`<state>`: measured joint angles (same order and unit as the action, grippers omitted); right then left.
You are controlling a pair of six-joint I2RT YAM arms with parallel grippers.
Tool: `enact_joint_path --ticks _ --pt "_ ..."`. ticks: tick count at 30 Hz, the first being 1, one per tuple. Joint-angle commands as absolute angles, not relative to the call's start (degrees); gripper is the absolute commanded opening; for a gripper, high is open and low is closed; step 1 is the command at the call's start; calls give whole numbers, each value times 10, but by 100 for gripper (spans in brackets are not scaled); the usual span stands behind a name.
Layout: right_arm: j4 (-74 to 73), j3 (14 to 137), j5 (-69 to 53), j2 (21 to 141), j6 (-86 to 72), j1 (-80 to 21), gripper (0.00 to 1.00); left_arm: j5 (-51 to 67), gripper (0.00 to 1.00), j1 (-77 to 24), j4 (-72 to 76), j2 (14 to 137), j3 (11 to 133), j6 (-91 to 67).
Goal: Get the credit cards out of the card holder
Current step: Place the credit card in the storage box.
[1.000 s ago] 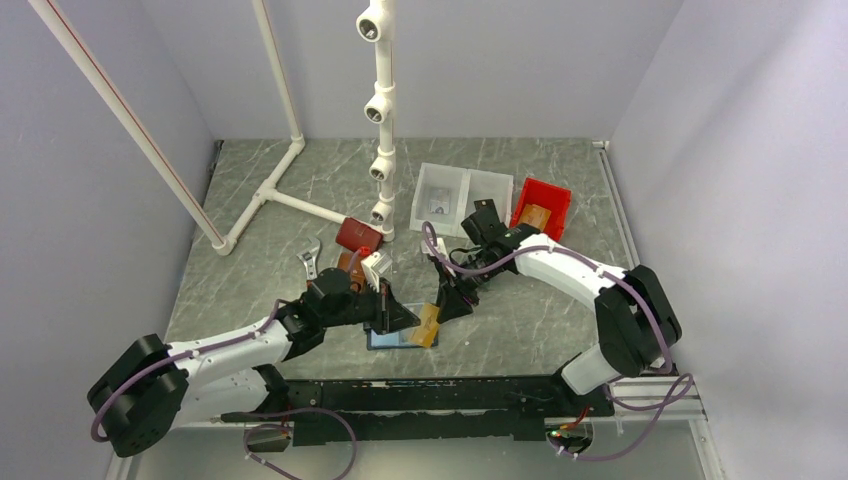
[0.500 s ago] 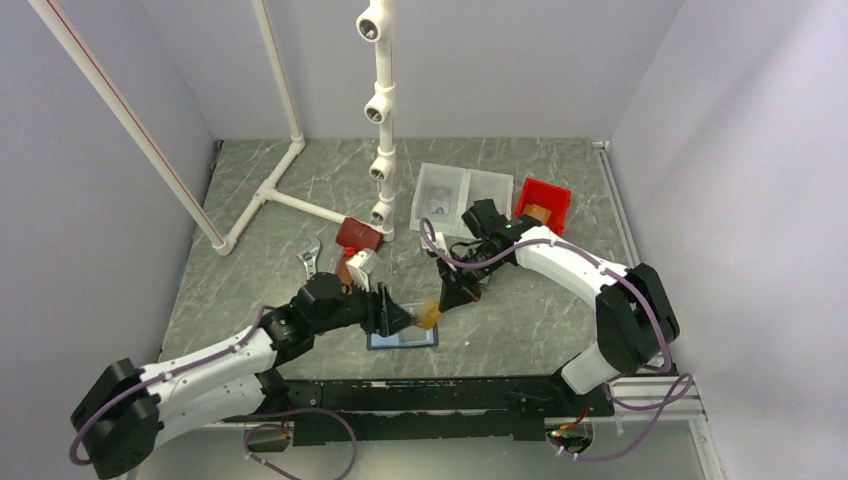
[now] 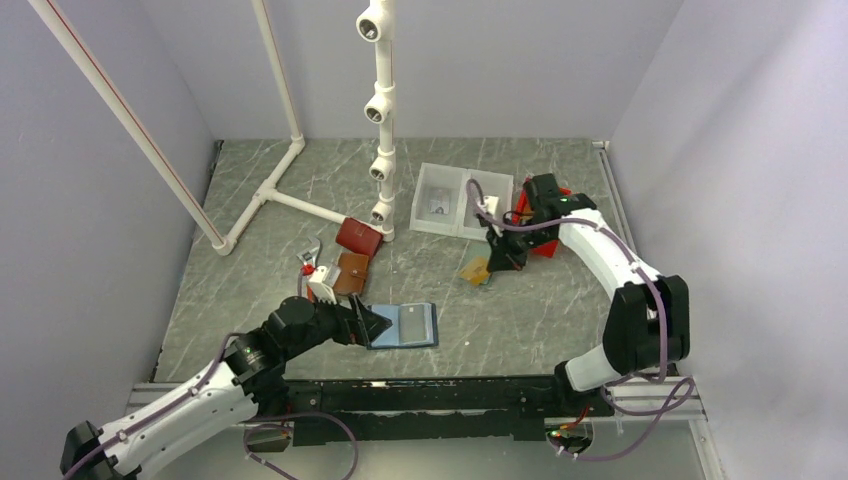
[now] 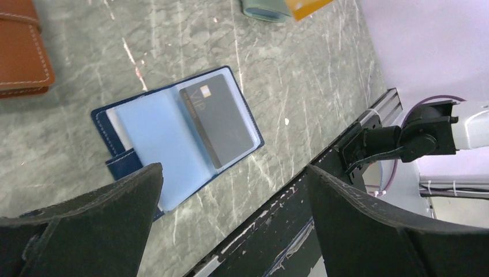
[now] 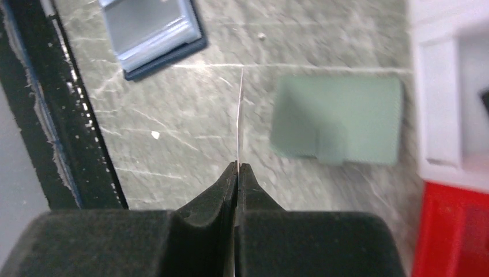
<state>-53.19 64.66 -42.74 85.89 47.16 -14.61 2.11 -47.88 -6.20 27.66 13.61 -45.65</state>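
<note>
Cards of this kind look thin, light, stiff and slick, so a pinch on an exposed edge should serve better than any try at the flat face. The holder seems light enough to slide if tugged.

Top view: the card holder (image 3: 405,325) lies open near the front edge of the table (image 3: 540,320), pale blue inside up. The left gripper (image 3: 368,326) sits just beside its left edge, jaws spread wide and gripping nothing. Well apart, toward the far right, the right gripper (image 3: 497,258) is clamped on an orange card (image 3: 473,269), which hangs close to a grey-green wallet (image 3: 485,282).

Left wrist view: the holder lies ahead of the two spread fingers (image 4: 86,231), touched by neither. A black card (image 4: 218,118) sits in its right-hand sleeve. Its outer edge looks like the place to take hold, though the sleeve appears to cover most of it.

Right wrist view: the jaws press together on the orange card, seen edge-on as a thin pale line. The grey-green wallet lies below and to the right, with a white tray (image 5: 444,98) and a red bin (image 5: 450,231) at the right edge. The holder shows at the top left, well away from this gripper.
</note>
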Motion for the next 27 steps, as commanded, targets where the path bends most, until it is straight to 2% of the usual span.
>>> enact_joint_path --ticks 1,6,12,27 --pt "-545 666 -412 811 488 -88 0 -18 99 -479 -120 243 140 -472" --pt "-545 678 -405 799 490 -24 0 -21 99 -480 -143 234 143 -473" --pt "-546 716 -342 817 507 22 0 -16 100 -480 -155 241 147 -479" --pt "-624 894 -269 948 535 52 0 -14 99 -479 -173 229 145 -488"
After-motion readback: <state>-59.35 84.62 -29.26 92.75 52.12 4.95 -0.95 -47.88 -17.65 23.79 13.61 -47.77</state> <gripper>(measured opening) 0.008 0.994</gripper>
